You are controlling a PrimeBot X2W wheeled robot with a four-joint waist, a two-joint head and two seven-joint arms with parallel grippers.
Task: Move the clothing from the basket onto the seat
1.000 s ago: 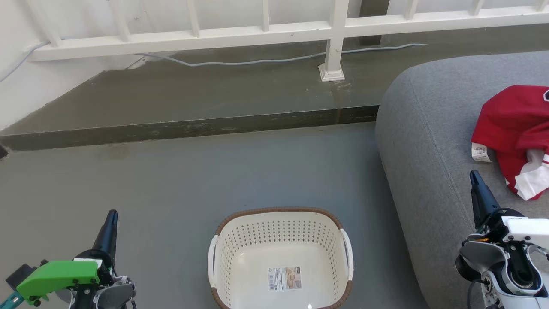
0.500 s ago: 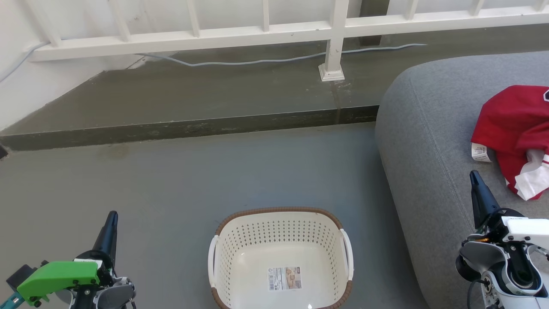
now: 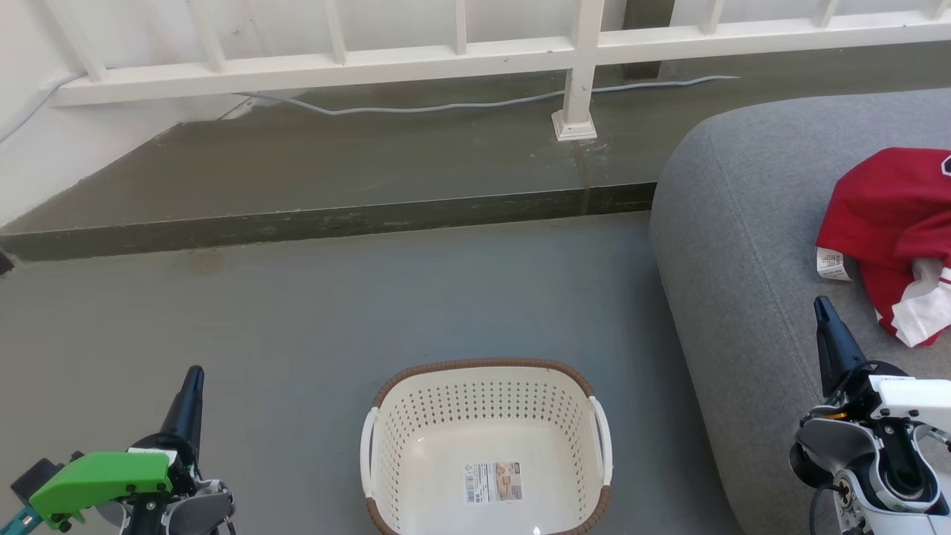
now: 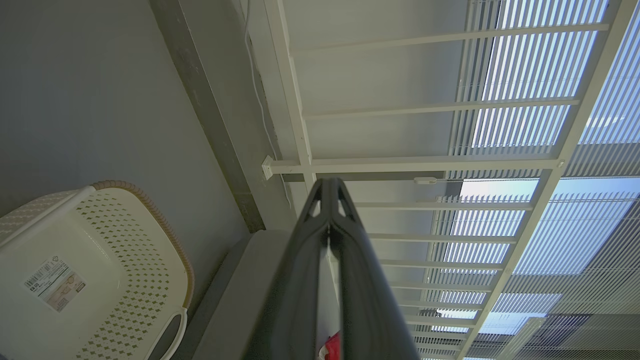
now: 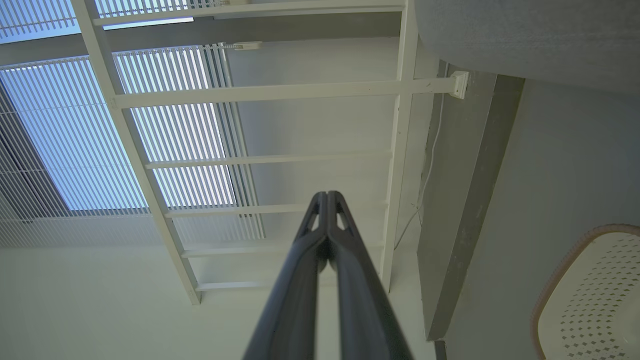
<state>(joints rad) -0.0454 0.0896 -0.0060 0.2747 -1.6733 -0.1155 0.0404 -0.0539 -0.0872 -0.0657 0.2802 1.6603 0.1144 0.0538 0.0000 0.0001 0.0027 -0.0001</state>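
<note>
On the seat (image 3: 743, 223) at right lies the clothing (image 3: 884, 212); the basket (image 3: 483, 401) sits near, between the left gripper (image 3: 195, 374) and right gripper (image 3: 820, 305), each with jaws pressed together.

left pincer (image 3: 195, 374) closed, empty; right pincer (image 3: 820, 305) closed, empty, both level.

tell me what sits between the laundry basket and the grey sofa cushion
In the head view, just a narrow strip of bare grey floor separates the laundry basket from the sofa cushion; nothing lies on it.
</note>
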